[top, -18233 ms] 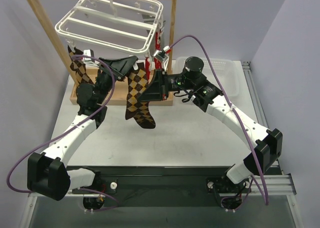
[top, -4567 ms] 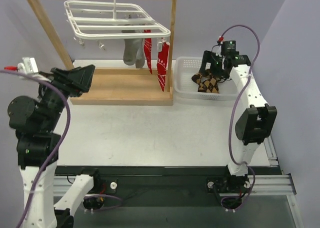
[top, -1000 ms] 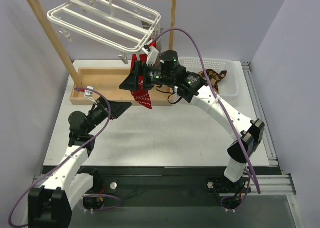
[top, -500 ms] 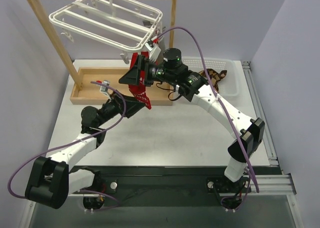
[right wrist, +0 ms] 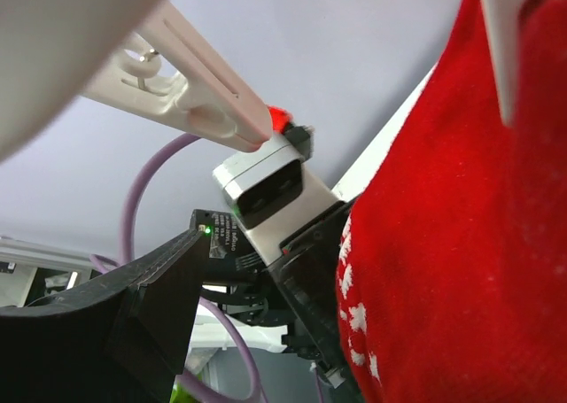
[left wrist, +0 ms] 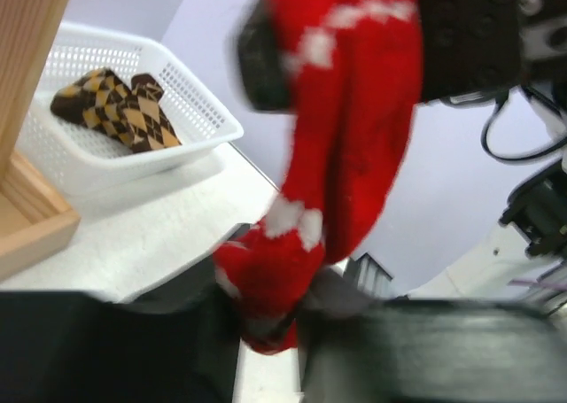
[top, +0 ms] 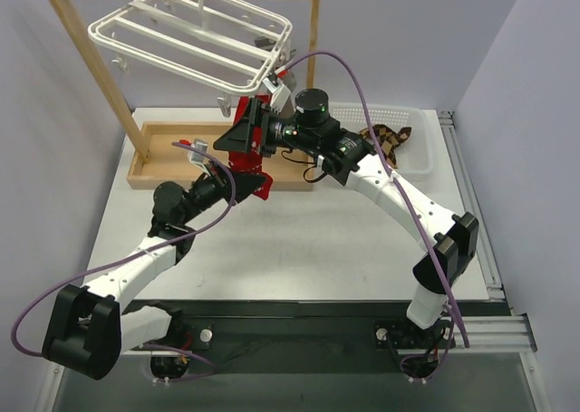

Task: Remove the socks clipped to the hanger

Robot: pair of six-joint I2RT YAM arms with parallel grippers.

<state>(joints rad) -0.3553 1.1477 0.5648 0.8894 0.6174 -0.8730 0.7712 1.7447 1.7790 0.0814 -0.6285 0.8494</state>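
The white hanger hangs tilted from the wooden rack. One red sock with white pattern dangles from a clip at the hanger's near right corner. My left gripper is shut on the toe of this sock, which sits pinched between the dark fingers. My right gripper is up beside the sock's top, just under the hanger rim. Its one visible finger stands well clear of the red fabric; the other is hidden. Two argyle socks lie in the basket.
A white mesh basket sits at the back right, seen with the argyle socks in the left wrist view. The wooden rack's post and base tray stand right behind both grippers. The left wrist camera is close below the right gripper.
My left arm has reached down and right to the red sock's toe, and its jaws have closed from wide open onto it. The right gripper has stayed by the clip.
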